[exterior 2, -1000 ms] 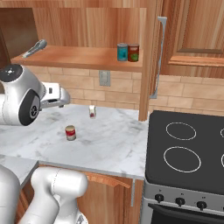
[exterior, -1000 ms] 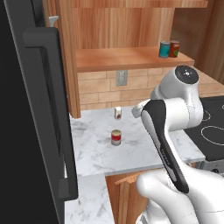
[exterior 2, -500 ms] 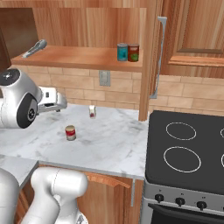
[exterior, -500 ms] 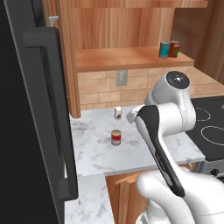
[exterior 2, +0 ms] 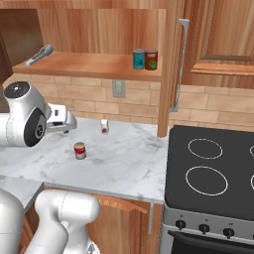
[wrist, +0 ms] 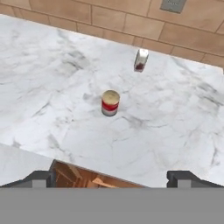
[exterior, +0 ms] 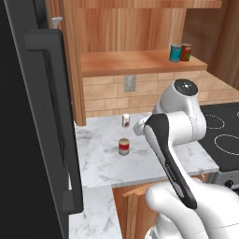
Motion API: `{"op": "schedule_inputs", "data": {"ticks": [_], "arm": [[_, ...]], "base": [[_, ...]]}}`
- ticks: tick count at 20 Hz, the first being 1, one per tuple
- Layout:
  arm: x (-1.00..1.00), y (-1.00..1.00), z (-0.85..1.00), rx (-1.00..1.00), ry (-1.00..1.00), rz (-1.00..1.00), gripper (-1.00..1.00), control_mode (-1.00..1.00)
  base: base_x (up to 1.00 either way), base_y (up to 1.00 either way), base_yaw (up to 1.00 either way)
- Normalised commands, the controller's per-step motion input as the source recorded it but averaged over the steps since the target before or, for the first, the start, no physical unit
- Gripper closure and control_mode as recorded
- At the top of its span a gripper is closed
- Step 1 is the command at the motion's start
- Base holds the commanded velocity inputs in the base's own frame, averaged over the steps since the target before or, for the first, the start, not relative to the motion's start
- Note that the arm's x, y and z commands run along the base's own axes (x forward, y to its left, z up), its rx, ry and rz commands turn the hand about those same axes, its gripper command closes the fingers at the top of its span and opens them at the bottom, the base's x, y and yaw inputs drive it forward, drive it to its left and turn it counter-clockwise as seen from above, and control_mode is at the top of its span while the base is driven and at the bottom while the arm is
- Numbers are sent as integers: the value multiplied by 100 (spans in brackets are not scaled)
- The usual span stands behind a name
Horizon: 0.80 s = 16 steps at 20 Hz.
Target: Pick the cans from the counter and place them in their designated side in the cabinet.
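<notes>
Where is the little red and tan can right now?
The red and tan can stands upright on the white counter, in front of the smaller white container by the brick wall, mid-counter in both base views.

white container (wrist: 141, 60) markings unreadable (too small)

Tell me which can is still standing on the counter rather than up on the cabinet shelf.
The red can with the tan upper band, alone on the marble counter. The teal-blue can and dark red can stand side by side on the shelf.
</notes>
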Motion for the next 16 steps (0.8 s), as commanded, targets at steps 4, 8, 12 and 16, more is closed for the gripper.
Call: {"op": "schedule_inputs", "data": {"ticks": [4,8,12,16], "arm": [[9,3,-11,3,5,0,-100,-100],[8,8,-5,0,1,0,-100,-100],[10,13,0,0,0,-1,-100,-100],[10,9,0,0,3,-1,-100,-100]], "base": [[0,0,0],[0,0,0],[0,0,0],[0,0,0]]}}
